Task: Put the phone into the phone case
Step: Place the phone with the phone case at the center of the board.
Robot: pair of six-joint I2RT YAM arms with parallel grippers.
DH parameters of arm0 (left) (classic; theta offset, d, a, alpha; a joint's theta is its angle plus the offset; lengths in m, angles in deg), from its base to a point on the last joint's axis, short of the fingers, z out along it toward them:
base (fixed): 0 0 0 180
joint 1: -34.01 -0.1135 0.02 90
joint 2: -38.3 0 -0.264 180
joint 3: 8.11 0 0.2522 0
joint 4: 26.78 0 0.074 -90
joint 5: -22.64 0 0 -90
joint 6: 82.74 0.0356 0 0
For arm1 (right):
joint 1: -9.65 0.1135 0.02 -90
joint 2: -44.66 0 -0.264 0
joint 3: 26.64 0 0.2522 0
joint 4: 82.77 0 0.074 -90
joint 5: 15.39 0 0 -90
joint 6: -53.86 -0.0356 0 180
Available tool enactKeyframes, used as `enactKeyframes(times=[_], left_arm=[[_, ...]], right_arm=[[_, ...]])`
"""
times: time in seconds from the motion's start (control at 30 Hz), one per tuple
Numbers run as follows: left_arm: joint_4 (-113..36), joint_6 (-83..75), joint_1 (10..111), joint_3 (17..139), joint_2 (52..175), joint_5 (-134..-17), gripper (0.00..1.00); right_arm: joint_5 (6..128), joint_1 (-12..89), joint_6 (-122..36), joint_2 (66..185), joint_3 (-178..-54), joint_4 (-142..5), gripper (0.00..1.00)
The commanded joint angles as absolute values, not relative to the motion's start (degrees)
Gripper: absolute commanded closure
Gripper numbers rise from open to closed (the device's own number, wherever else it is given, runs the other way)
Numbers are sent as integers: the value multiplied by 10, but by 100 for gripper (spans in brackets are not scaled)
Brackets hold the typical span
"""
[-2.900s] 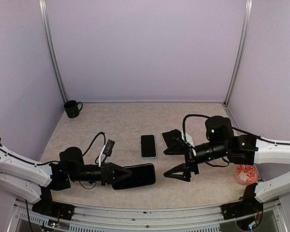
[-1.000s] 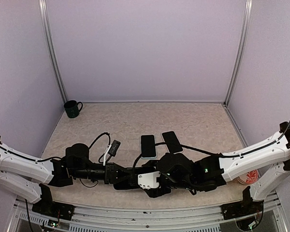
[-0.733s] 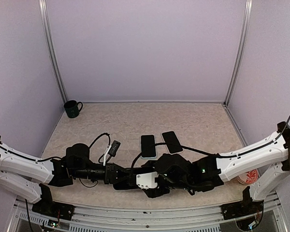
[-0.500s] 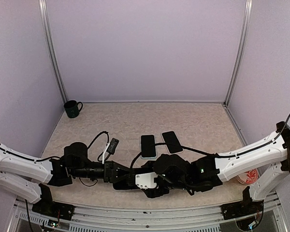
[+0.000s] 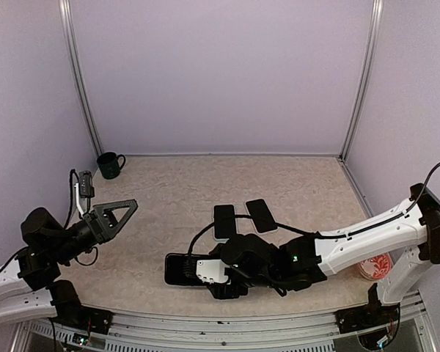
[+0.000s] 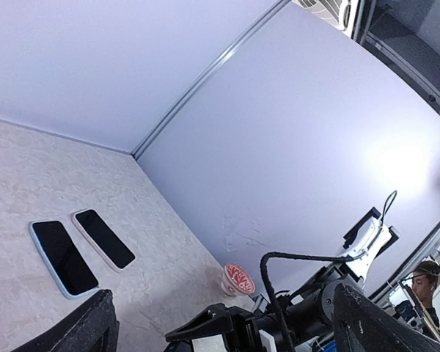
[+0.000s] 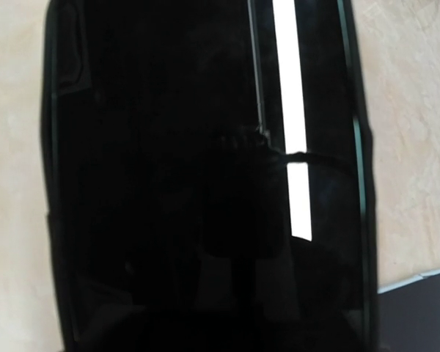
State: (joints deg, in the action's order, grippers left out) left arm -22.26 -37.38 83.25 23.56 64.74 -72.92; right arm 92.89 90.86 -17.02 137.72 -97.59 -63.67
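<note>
A large black phone [image 5: 180,269] is held above the table near its front edge. Its glossy screen [image 7: 169,161] fills the right wrist view, with a thin greenish rim along its sides; whether that rim is the phone case I cannot tell. My right gripper [image 5: 218,271] reaches in from the right and holds the phone's right end. Its dark fingers merge with the phone. My left gripper [image 5: 125,220] [image 6: 224,293] is raised at the far left, wide open and empty, well apart from the phone.
Two smaller phones lie side by side mid-table: one with a light-blue rim [image 5: 224,220] [image 6: 62,257] and one with a whitish rim [image 5: 260,214] [image 6: 106,238]. A dark mug [image 5: 110,165] stands in the back left corner. A red-patterned cup [image 5: 372,264] [image 6: 238,277] stands at the right.
My left gripper has opened, let go of the large phone, and swung up and back to the far left. The phone is now held in my right gripper, which took it over.
</note>
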Motion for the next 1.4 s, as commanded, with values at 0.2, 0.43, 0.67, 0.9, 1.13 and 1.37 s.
enactKeyframes(times=[0.2, 0.43, 0.67, 0.9, 1.13, 1.37], left_arm=[[-381, -396, 815, 212, 644, -682, 1], [-404, -406, 815, 211, 630, -614, 1], [-453, -417, 815, 211, 608, -582, 1], [-471, -419, 815, 209, 607, -578, 1], [-473, -419, 815, 209, 606, -571, 1], [-473, -420, 816, 207, 608, -574, 1]], right_arm=[[944, 905, -204, 1411, -1034, -640, 48], [934, 876, -307, 1478, -1138, -541, 48], [925, 849, -422, 1526, -1208, -509, 47], [905, 800, -490, 1540, -1236, -518, 47], [915, 768, -549, 1573, -1260, -545, 43], [908, 748, -622, 1624, -1309, -553, 44]])
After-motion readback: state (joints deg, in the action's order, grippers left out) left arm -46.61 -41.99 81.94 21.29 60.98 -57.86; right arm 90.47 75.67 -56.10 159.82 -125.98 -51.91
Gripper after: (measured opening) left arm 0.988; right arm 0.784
